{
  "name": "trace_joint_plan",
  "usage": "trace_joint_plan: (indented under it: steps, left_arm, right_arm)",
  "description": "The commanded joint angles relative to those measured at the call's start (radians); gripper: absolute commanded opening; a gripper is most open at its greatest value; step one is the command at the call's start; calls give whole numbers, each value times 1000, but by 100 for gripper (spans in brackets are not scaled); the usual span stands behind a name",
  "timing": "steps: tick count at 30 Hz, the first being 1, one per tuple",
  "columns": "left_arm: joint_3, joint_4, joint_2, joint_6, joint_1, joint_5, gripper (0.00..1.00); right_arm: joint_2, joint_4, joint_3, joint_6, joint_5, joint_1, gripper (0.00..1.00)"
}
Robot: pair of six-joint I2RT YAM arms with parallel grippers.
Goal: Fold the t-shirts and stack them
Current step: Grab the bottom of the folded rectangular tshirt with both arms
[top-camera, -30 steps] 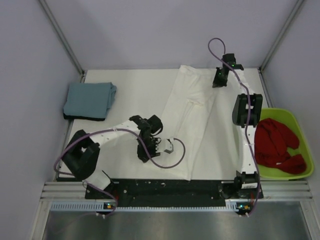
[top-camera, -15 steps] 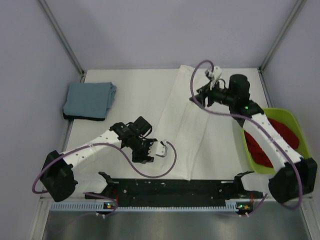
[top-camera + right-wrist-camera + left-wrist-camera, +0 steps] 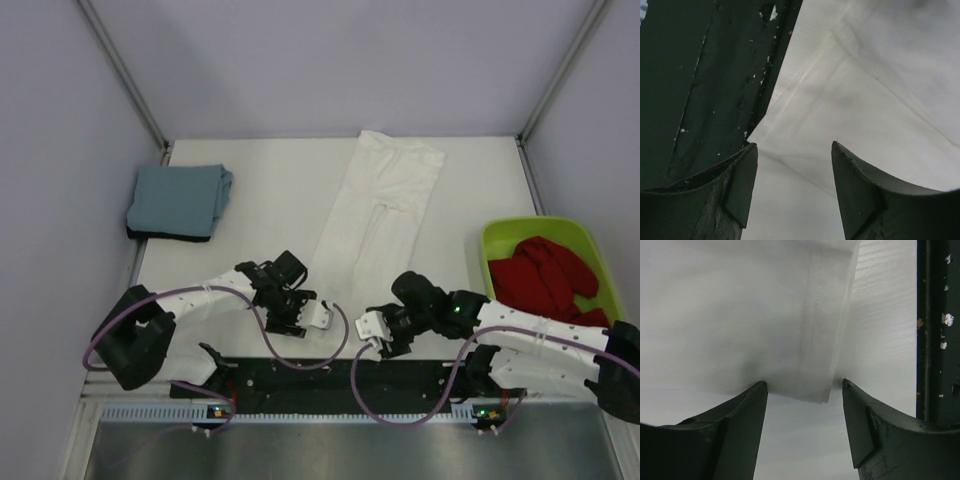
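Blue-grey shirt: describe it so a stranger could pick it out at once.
Look to the far left part of the table. A folded blue-grey shirt lies there on a black shirt. It is the only blue cloth; the white shirt lies spread mid-table.

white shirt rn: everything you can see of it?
The white shirt is thin cream cloth, folded lengthwise into a long narrow strip, flat on the table. It runs from the far edge toward the near edge, slanting left, wider at the far end. A crease runs down its middle, with a faint pinkish mark. Its stitched near hem corner sits between the open fingers of the left gripper; the right gripper, also open, faces its near edge. Contact cannot be told.
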Motion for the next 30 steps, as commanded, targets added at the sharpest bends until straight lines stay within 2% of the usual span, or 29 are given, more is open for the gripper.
trace_joint_plan:
  steps: [1,6,7,10,11,14,15,16,20,23,26,30]
  left_arm:
    - [-8,56,44,12,-7,-62,66]
    - [-6,53,76,3,-10,-105,58]
    - [-6,50,82,-5,-13,-108,54]
    - [0,33,99,-28,-28,-104,32]
    - [4,23,104,-34,-31,-104,23]
    - [17,-13,112,-60,-57,-113,0]
    - [18,-34,109,-71,-68,-116,0]
    - [24,-75,102,-74,-74,-110,0]
    - [31,-212,5,-31,-76,-59,0]
    - [90,-266,-92,-29,-76,-55,0]
    - [184,-268,-135,-52,-76,-65,0]
    - [308,-217,-83,-109,-74,-148,0]
  right_arm:
    - [51,-43,1,-164,54,93,60]
    - [155,-22,-1,-205,106,174,60]
    - [178,-6,-5,-204,120,188,60]
    - [232,24,-4,-189,147,214,58]
    - [246,23,4,-179,155,226,53]
    - [266,9,10,-167,174,246,16]
    - [255,0,13,-164,169,253,3]
    - [237,-21,11,-166,161,253,0]
    - [128,-107,20,-170,163,254,0]
    - [48,-140,51,-143,187,253,0]
    - [-13,-149,86,-103,233,234,0]
    - [-72,-143,109,-89,273,112,0]
